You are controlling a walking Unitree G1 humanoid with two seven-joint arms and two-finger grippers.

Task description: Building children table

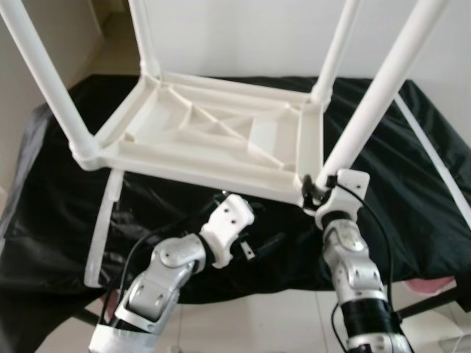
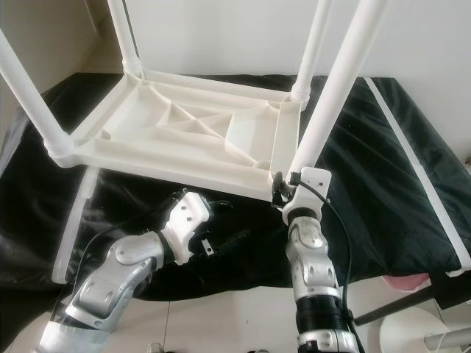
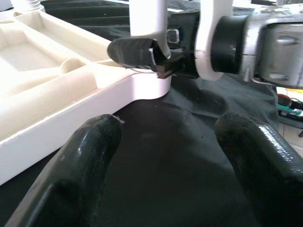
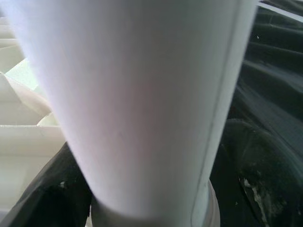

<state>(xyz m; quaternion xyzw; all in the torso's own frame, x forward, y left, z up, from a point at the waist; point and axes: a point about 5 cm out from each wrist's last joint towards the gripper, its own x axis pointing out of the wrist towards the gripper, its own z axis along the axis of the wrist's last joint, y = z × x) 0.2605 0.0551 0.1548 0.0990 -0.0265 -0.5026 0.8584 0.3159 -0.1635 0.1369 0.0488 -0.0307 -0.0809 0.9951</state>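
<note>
A white plastic children's table (image 1: 213, 132) lies upside down on a black cloth (image 1: 59, 206), with its legs pointing up. My right gripper (image 1: 313, 187) is shut on the near right leg (image 1: 375, 95) just above its socket at the table's corner. In the right wrist view that leg (image 4: 142, 104) stands between the black fingers (image 4: 251, 161). My left gripper (image 3: 165, 137) is open and holds nothing; it hovers low over the cloth by the table's near edge (image 3: 71, 118), pointing at the right gripper's finger (image 3: 132, 53).
A loose white strip (image 1: 103, 228) lies on the cloth at the left, and another (image 1: 434, 162) at the right. A white wall (image 1: 243, 29) stands behind. Pale floor (image 1: 265, 323) lies in front, with a pink object (image 1: 434, 283) at the lower right.
</note>
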